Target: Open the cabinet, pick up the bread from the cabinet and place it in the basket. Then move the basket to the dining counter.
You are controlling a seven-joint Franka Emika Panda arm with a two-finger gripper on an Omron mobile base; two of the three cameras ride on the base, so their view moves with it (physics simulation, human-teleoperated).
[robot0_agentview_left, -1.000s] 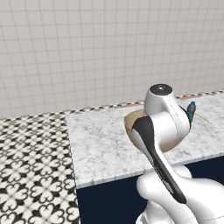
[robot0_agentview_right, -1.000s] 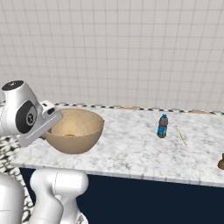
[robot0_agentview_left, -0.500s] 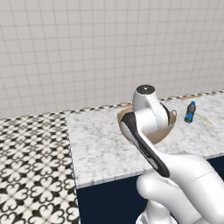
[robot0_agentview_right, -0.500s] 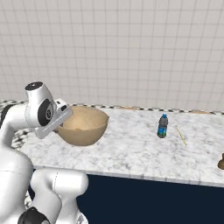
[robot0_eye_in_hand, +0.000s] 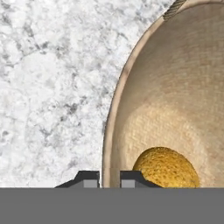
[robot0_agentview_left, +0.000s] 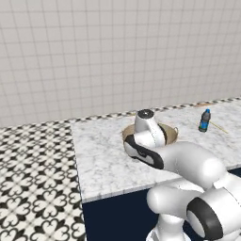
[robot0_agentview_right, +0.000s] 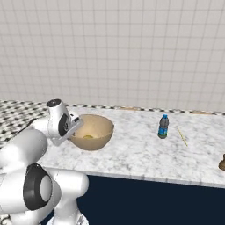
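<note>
The round tan basket (robot0_agentview_right: 94,134) rests on the marble dining counter (robot0_agentview_right: 145,154). In it lies the bread (robot0_agentview_right: 88,136), a small golden-orange lump. In the hand view the bread (robot0_eye_in_hand: 165,168) sits at the bottom of the basket (robot0_eye_in_hand: 175,87). My gripper (robot0_eye_in_hand: 109,180) is shut on the basket's rim, one finger inside the wall and one outside. From the right base view the gripper (robot0_agentview_right: 75,127) meets the basket's left rim. In the left base view the arm covers most of the basket (robot0_agentview_left: 169,133) on the counter (robot0_agentview_left: 103,155). The cabinet is out of view.
A blue bottle (robot0_agentview_right: 163,126) stands right of the basket, with a thin stick (robot0_agentview_right: 182,136) beside it. A brown thing (robot0_agentview_right: 222,162) sits at the far right edge. Black-and-white patterned tiles (robot0_agentview_left: 33,179) lie left of the counter, and a tiled wall rises behind.
The arm has swung farther over the counter and dropped lower. The basket in its grip has shifted a little to the right in the right base view. The bottle has stayed put.
</note>
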